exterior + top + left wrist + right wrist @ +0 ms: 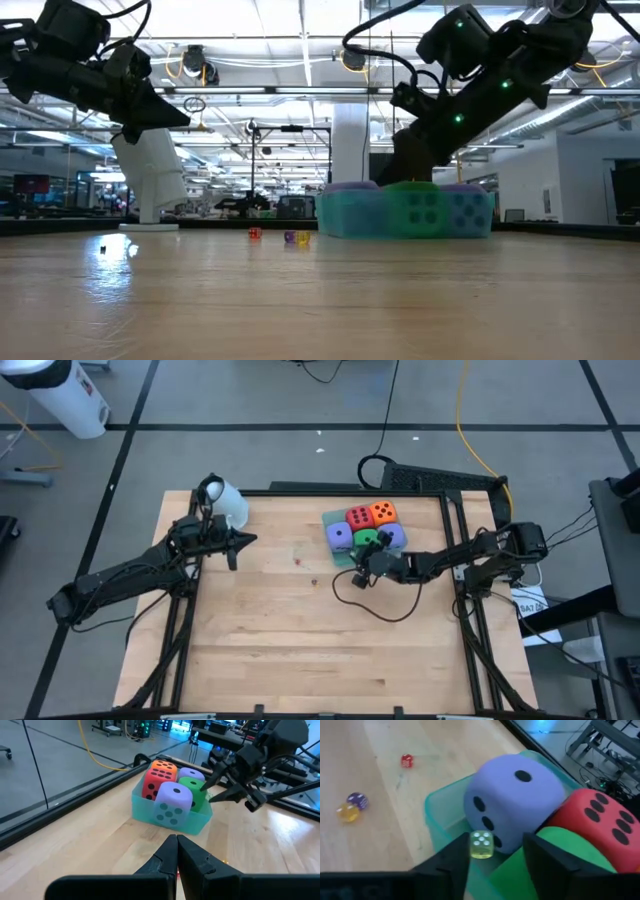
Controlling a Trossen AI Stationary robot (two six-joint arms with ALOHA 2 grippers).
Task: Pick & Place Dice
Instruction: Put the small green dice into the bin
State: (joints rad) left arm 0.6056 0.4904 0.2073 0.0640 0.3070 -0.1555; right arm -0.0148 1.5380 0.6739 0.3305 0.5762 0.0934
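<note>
Wooden tabletop [300,620] carries a translucent green tray [150,810] at its far side, packed with five soft dice: the orange die [383,512], red die [359,517], green die [368,540] and two purple dice [339,536]. Right gripper [495,857] hangs over the tray's near edge, its fingers parted, a tiny yellow-green die [481,844] between them and the green die just beyond. Three more tiny dice [351,806] lie on the wood. Left gripper [176,851] waits shut and empty, well apart.
</note>
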